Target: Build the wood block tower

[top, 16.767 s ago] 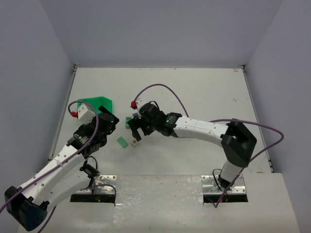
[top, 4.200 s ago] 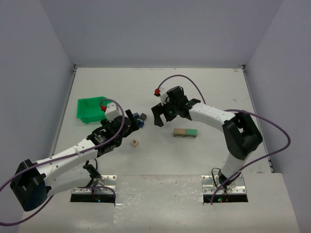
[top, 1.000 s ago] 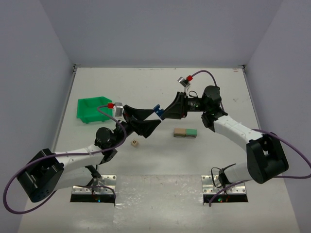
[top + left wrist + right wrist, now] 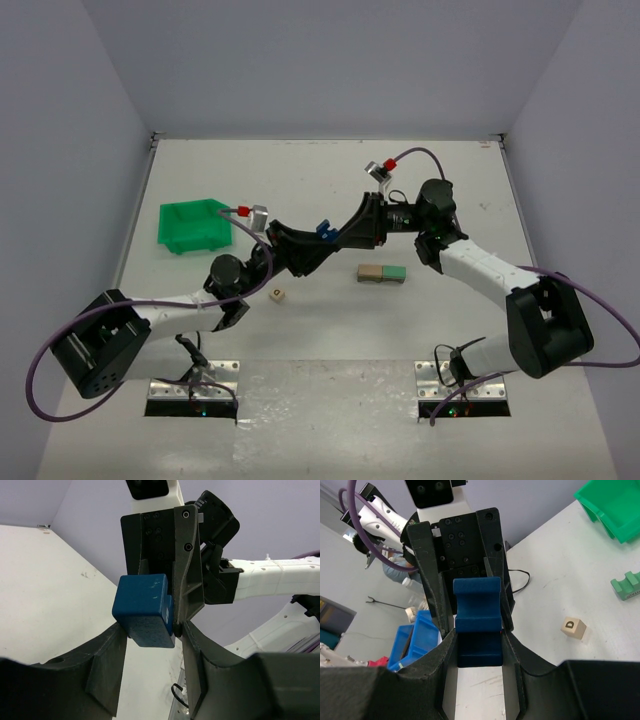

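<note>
**One blue block, two claws, and a tower barely begun**

We find the wood block tower (image 4: 381,272) as only a tan piece and a green piece lying end to end on the bench (image 4: 420,190). It sits below the meeting claws, off toward the right arm's side of them. Nothing rests on that pair, so we judge the build to be at an early stage.

The blue block (image 4: 322,229) hangs in the air, well clear of the bench, caught between both claws at once. The right claw (image 4: 479,635) is pressed together on it, fingers flat against two opposite faces. The left claw (image 4: 152,630) comes in from the opposite side, and its fingers look closed on the block too, though only near their tips. We read this as a hand-over.

Our main worry is that shallow left hold. If the right claw lets go, the block could pivot or slip out of the tips and fall. It might then land on the pair below and knock the two pieces apart.

A second risk is either arm pulling away while both still squeeze. That would wrench the block askew in whichever grip remains. The block has a notch in one face, so a twisted arrival could seat badly.

The fingers of the two claws also sit very close together and could catch each other on parting.

A lettered cube (image 4: 276,295) lies below the left claw's side, with the green bin (image 4: 190,243) beyond it. A dropped block could bounce among them.
</note>
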`<state>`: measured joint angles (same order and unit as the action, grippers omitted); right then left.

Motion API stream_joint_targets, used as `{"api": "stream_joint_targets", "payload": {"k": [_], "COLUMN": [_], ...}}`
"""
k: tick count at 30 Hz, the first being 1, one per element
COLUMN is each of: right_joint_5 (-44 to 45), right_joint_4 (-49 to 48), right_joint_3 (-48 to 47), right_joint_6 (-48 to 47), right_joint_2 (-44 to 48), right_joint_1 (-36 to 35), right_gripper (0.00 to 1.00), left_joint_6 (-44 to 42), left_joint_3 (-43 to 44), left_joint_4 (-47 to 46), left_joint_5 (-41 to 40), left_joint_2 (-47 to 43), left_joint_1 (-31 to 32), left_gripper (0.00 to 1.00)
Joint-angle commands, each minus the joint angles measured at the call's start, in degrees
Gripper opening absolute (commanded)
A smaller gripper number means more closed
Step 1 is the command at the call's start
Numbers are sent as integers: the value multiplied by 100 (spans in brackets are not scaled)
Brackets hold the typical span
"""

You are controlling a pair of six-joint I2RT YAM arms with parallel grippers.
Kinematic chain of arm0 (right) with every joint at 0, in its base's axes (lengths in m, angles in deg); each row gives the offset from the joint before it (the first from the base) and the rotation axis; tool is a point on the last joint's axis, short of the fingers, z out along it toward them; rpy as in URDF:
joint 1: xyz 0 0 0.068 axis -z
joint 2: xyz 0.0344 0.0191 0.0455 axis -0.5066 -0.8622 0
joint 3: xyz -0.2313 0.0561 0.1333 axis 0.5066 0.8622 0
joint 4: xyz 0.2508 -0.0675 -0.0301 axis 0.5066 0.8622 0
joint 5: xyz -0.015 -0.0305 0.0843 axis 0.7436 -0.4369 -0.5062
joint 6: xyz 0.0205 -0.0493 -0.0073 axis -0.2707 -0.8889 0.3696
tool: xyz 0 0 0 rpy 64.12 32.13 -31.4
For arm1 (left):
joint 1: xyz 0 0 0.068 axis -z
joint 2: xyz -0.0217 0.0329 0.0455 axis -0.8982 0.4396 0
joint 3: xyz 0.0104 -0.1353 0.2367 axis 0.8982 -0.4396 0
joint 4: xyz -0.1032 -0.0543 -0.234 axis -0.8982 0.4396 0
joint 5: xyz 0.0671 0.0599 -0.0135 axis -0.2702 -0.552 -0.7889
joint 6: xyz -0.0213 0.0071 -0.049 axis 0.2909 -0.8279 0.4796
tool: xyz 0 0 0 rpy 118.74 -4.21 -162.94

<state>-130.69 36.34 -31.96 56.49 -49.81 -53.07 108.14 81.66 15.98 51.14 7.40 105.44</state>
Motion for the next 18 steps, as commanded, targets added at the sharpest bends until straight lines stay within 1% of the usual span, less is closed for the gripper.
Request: {"api": "stream_joint_targets", "payload": {"k": [1, 5, 13, 16, 18], "right_joint_5": [-144, -187, -305, -409, -450], "right_joint_4": [-139, -143, -139, -139, -139], "right_joint_3": [54, 59, 98, 100, 140], "right_joint_6": [-115, -158, -259, -325, -399], "right_joint_2": [122, 159, 148, 150, 178], "right_joint_1": [4, -4, -4, -4, 4], "right_gripper": [11, 12, 14, 18, 22], "left_joint_6": [-13, -61, -73, -79, -73], "left_joint_3": [18, 20, 5, -8, -29], "left_joint_4": [-1216, -1155, -1226, -1176, -1147], "left_joint_5": [-304, -483, -504, -548, -607], "left_joint_2": [-351, -377, -438, -488, -530], "left_joint_1": [-38, -38, -38, -38, -38], "left_gripper": [11, 11, 12, 11, 7]}}
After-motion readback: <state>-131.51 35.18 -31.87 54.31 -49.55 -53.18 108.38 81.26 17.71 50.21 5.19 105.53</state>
